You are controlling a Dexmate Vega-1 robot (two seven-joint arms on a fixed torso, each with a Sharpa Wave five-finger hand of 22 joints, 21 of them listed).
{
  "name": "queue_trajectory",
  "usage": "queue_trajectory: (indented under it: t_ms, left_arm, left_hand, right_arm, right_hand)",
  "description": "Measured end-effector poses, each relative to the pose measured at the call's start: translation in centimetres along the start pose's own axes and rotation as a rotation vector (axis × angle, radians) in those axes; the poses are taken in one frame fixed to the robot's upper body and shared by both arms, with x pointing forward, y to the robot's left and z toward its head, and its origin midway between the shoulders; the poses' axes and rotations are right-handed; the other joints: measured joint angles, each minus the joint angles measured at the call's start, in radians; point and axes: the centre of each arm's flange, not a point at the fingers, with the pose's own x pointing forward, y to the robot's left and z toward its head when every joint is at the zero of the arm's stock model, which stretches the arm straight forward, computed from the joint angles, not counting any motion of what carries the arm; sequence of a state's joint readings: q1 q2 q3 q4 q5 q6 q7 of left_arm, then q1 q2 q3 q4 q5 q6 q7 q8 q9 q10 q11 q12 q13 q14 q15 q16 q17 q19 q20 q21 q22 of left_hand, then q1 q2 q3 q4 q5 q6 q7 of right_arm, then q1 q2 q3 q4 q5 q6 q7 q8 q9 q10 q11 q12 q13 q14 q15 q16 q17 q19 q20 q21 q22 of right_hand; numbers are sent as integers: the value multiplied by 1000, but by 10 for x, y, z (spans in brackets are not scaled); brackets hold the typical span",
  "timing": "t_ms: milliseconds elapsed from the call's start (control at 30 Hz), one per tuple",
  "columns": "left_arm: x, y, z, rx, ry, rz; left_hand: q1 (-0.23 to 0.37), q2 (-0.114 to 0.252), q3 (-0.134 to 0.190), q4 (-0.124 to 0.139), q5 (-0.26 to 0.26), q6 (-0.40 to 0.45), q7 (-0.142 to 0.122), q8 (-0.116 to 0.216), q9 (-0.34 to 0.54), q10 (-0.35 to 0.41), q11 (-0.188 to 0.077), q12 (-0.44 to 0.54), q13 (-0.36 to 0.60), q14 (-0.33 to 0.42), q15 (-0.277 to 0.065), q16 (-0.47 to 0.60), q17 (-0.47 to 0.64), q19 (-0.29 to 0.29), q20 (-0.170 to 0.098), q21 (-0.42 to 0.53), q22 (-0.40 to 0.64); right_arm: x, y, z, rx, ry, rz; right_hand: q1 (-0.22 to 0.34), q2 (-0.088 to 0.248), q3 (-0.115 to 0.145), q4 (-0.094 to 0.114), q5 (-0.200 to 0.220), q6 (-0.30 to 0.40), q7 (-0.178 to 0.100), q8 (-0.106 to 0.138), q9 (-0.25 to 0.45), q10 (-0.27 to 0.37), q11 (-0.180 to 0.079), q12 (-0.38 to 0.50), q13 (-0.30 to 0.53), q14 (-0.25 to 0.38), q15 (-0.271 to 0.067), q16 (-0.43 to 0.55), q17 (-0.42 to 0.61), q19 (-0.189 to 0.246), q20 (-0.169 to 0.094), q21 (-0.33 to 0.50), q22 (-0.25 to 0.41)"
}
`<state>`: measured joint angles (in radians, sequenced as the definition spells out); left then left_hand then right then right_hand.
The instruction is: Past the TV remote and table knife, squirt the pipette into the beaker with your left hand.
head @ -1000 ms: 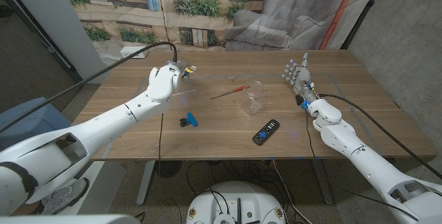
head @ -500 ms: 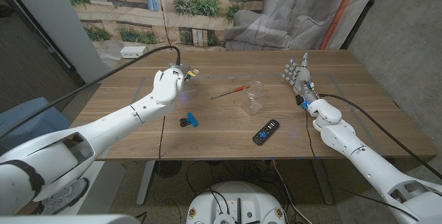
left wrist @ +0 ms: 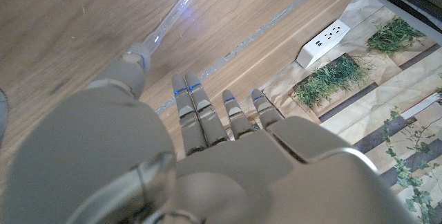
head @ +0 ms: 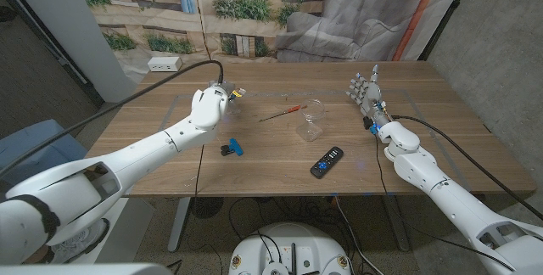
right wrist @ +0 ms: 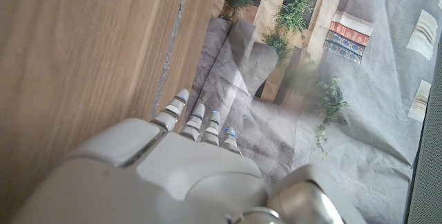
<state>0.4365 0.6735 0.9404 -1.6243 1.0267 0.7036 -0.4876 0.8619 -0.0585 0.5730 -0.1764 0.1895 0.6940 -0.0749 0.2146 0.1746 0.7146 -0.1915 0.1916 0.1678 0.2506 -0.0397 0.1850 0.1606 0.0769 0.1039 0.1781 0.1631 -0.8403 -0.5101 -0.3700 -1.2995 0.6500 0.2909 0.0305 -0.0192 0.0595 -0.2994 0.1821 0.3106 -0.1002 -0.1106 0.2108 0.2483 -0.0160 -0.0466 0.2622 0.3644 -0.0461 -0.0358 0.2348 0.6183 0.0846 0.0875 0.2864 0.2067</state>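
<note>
On the table, pipette (left wrist: 181, 11) slanted.

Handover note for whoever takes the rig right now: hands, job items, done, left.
Left hand: raised over the table's left half, reaching for the pipette, a clear tube lying past its fingers.
Right hand: at the table's right side, fingers apart, holding nothing.
Beaker: clear, mid-table, to the right of the left hand. TV remote lies nearer the front edge; a thin red-handled tool lies just left of the beaker.
Done: nothing yet.
Left: grip the pipette, carry it over the beaker and squirt; the pipette is not yet above it.
</note>
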Motion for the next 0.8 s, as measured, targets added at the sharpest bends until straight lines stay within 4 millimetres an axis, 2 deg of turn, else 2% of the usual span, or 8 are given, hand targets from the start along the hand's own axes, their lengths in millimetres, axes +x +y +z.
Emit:
queue_trajectory:
  t_ms: [100, 333, 633, 667, 767, 800]
  left_arm:
    - [0, 1, 0, -1, -1, 6]
    - [2, -3, 3, 0, -2, 12]
    - [2, -6, 5, -3, 7, 36]
    - [0, -16, 9, 0, 2, 25]
    - [0, -15, 8, -3, 10, 38]
    - [-2, -22, 10, -3, 7, 33]
  left_hand:
    - [6, -1, -4, -2, 0, 8, -2, 0, 0, 11, 0, 0, 0, 7, 1, 0, 0, -3, -25, 0, 0]
    - [11, 3, -8, 2, 0, 15, -9, -5, 0, 30, -1, 0, 0, 23, -2, 0, 0, 7, -36, 0, 0]
    - [29, 3, -21, -2, 0, 26, -9, -6, 0, 62, -2, 0, 0, 48, -2, 0, 0, 35, -64, 8, 0]
    - [32, -1, -21, -2, 0, 26, -9, -10, 0, 64, -3, 0, 0, 48, -2, 0, 0, 35, -65, 8, 0]
    - [33, -1, -21, -2, 0, 26, -9, -13, 0, 73, -2, 0, 0, 59, -2, 4, 0, 43, -72, 8, 0]
    - [35, -3, -21, -2, 0, 26, -9, -13, 0, 74, -2, 0, 0, 63, -2, 4, 0, 49, -73, 8, 0]
  right_arm:
    - [0, 0, 0, 0, 0, 0]
    - [0, 0, 0, 0, 0, 0]
    - [0, 0, 0, 0, 0, 0]
    - [0, 0, 0, 0, 0, 0]
    - [0, 0, 0, 0, 0, 0]
    - [0, 0, 0, 0, 0, 0]
  right_hand:
    - [0, 0, 0, 0, 0, 0, 0, 0, 0, 0, 0, 0, 0, 0, 0, 0, 0, 0, 0, 0, 0]
    - [0, 0, 0, 0, 0, 0, 0, 0, 0, 0, 0, 0, 0, 0, 0, 0, 0, 0, 0, 0, 0]
    - [0, 0, 0, 0, 0, 0, 0, 0, 0, 0, 0, 0, 0, 0, 0, 0, 0, 0, 0, 0, 0]
    - [0, 0, 0, 0, 0, 0, 0, 0, 0, 0, 0, 0, 0, 0, 0, 0, 0, 0, 0, 0, 0]
    - [0, 0, 0, 0, 0, 0, 0, 0, 0, 0, 0, 0, 0, 0, 0, 0, 0, 0, 0, 0, 0]
    - [0, 0, 0, 0, 0, 0, 0, 0, 0, 0, 0, 0, 0, 0, 0, 0, 0, 0, 0, 0, 0]
